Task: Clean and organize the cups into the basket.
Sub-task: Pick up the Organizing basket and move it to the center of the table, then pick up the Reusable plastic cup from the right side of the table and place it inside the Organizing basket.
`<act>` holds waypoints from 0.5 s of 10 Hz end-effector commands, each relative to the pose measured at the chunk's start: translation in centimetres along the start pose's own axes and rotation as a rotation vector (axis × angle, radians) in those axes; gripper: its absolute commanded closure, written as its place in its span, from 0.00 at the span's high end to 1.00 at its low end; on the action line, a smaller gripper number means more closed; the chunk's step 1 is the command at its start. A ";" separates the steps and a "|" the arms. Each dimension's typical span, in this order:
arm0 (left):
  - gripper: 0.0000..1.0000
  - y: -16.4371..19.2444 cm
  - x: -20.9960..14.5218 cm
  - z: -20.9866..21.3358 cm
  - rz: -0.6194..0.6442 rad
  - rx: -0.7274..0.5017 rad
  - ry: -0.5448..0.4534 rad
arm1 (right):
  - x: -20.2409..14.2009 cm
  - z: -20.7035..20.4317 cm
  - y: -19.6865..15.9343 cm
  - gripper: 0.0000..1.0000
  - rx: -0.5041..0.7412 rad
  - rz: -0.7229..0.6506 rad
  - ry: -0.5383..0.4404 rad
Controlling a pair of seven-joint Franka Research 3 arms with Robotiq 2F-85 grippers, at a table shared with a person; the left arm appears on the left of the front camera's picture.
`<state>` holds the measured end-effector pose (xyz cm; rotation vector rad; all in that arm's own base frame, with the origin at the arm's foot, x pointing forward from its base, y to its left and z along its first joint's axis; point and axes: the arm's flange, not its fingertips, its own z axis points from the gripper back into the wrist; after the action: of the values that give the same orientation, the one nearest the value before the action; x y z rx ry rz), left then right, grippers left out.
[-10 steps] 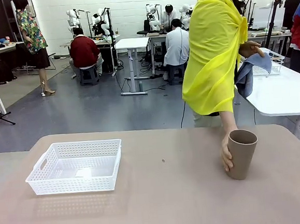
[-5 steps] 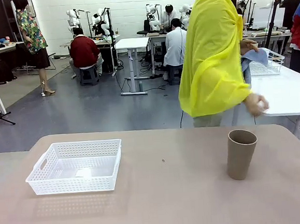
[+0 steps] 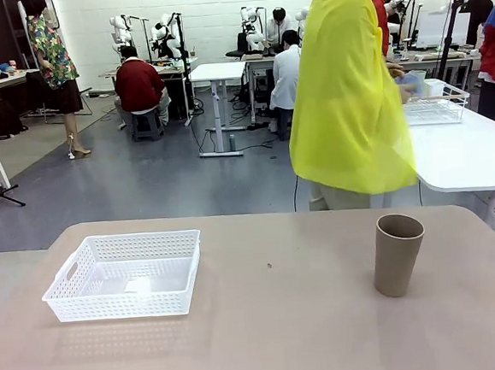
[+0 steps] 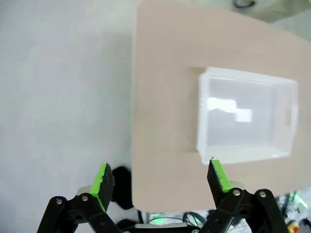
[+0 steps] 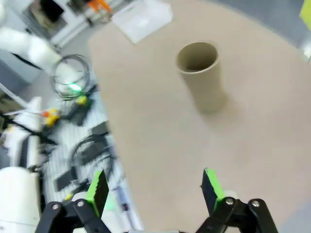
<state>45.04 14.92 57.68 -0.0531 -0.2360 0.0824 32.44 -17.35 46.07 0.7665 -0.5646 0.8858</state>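
One tan cup [image 3: 398, 254] stood upright at the right of the tabletop [image 3: 286, 345], well apart from the basket [image 3: 120, 306] at the left, which held no cups. Both were released: left claw [image 4: 159, 174] high beside the basket, right claw [image 5: 154, 180] high and short of the cup. Risk: the tall, narrow-based cup would likely tip if a finger clipped its rim, and the light basket might slide. Tabletop matte beige. Room an open lab with a grey floor [image 3: 144, 176] and a person [image 3: 347, 91] in yellow at the far side.

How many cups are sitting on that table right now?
1. A brown cup stands upright on the right side of the table, well apart from the white basket on the left, which holds no cup. More cups may be elsewhere, out of view.
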 end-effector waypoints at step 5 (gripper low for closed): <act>1.00 -3.1 1.8 -10.1 0.071 0.060 -0.092 | -2.0 -4.4 0.0 1.00 -0.120 0.033 -0.204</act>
<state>49.94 11.72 49.33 0.0676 -0.2513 0.1346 32.19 -14.86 42.10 0.7174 -0.7902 0.8352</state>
